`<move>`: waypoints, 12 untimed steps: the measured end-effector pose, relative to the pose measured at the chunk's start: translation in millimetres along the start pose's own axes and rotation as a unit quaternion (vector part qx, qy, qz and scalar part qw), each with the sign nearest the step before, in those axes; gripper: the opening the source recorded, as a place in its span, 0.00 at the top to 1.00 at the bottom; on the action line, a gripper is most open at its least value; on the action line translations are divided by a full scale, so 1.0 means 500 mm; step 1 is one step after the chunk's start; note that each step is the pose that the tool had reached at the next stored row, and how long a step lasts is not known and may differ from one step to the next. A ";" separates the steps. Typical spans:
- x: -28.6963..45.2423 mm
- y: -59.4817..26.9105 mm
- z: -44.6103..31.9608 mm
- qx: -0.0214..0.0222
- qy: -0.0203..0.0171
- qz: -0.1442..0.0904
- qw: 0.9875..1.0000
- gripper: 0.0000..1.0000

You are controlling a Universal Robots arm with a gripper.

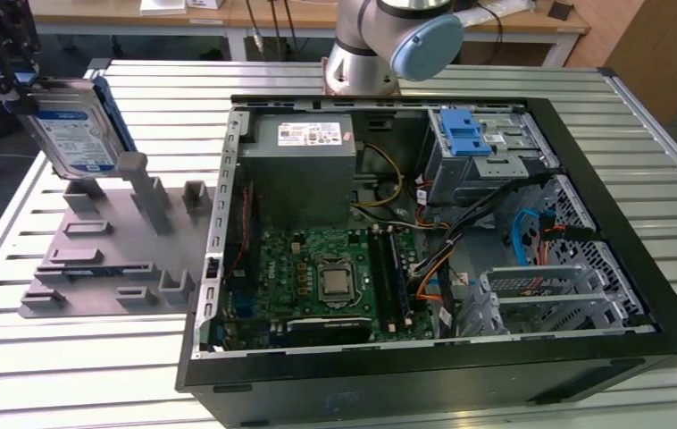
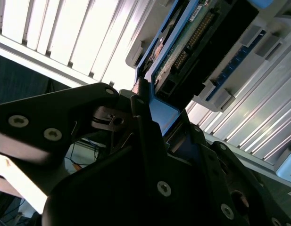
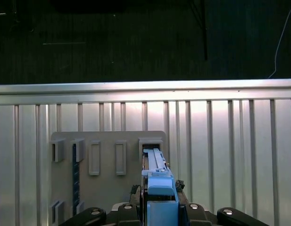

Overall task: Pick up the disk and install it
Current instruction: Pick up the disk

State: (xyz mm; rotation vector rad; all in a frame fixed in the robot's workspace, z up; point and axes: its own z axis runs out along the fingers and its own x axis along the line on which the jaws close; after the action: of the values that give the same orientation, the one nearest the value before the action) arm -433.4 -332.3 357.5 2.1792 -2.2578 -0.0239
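Disk (image 1: 73,132) hangs clamped in my gripper (image 1: 23,85) by one thin edge; it may slip onto the grey rack (image 1: 100,268).

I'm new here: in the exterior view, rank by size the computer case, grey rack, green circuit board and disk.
1. computer case
2. grey rack and green circuit board: look alike
3. disk, smallest, though held up, perhaps nearer the camera

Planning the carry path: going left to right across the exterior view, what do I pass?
disk held in the gripper → grey power supply box → blue latch
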 end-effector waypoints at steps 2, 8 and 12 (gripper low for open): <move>0.000 0.000 -0.002 0.000 0.000 0.000 1.000 0.64; 0.000 0.000 -0.011 0.000 0.000 0.000 1.000 0.64; 0.000 0.000 -0.016 0.000 0.000 0.000 1.000 0.64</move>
State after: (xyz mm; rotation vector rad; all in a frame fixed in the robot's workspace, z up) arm -433.4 -332.3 365.5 2.1792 -2.2577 -0.0239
